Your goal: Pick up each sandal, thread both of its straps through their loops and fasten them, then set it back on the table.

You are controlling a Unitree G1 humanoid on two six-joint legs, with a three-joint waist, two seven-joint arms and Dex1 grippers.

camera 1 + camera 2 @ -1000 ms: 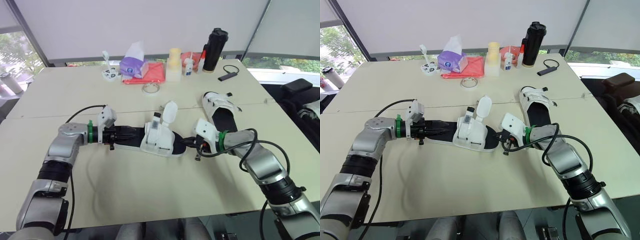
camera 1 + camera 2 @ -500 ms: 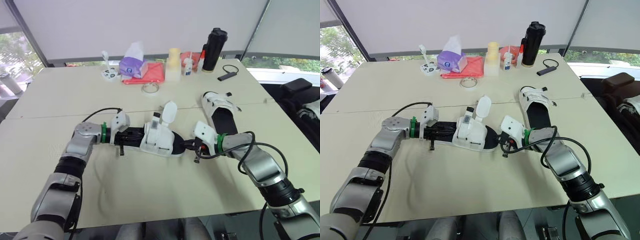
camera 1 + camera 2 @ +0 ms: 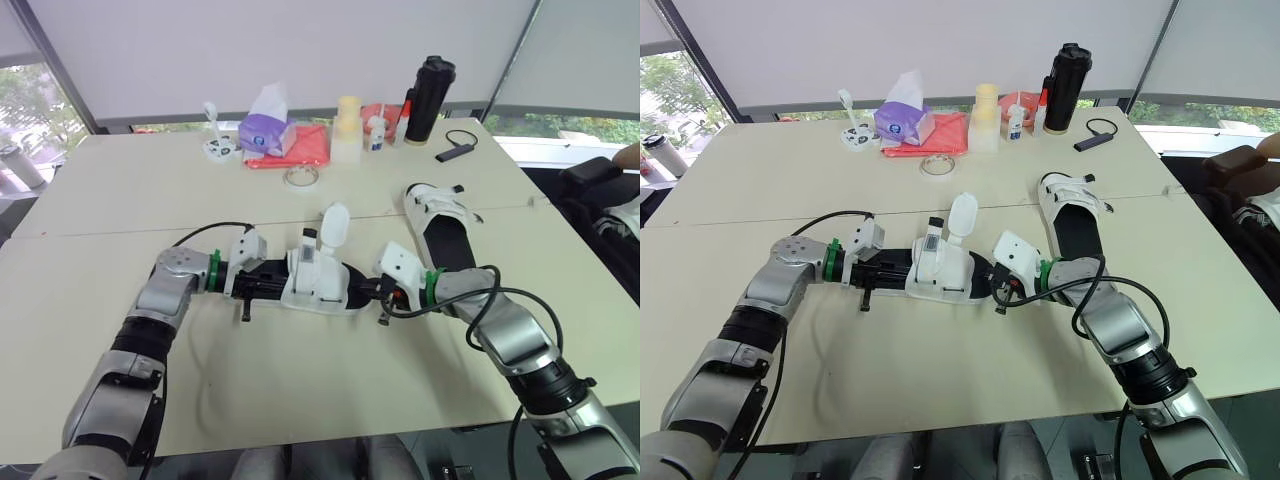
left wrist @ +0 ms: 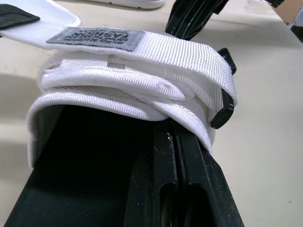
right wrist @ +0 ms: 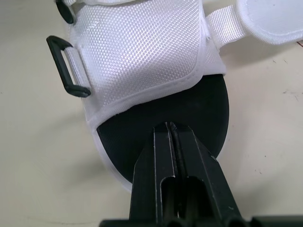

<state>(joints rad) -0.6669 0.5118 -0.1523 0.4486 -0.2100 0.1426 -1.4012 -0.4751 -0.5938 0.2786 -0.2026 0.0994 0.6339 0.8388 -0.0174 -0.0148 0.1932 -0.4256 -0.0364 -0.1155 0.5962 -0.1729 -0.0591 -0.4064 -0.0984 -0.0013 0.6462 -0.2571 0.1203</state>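
Note:
One sandal (image 3: pixel 318 284), black sole with white straps, lies mid-table with one strap flap (image 3: pixel 334 222) standing up. My left gripper (image 3: pixel 270 284) is shut, its tips over the heel footbed and reaching under the white strap (image 4: pixel 123 61). From the other side my right gripper (image 3: pixel 370 290) is shut too, tips resting over the black toe end (image 5: pixel 142 137) just short of the white upper (image 5: pixel 142 52). A black loop (image 5: pixel 66 66) hangs at that upper's side. The second sandal (image 3: pixel 440 225) lies farther back on the right, apart from both grippers.
Along the table's far edge stand a purple tissue box (image 3: pixel 266 130), a red cloth (image 3: pixel 310 148), a pale bottle (image 3: pixel 347 130), a black flask (image 3: pixel 428 98) and a small black device (image 3: pixel 457 152). A tape roll (image 3: pixel 301 176) lies in front of them. A person's hand (image 3: pixel 630 155) shows at the right edge.
My left gripper slid right along the sole to the straps. My right gripper stayed at the toe. The sandal has stayed about where it was.

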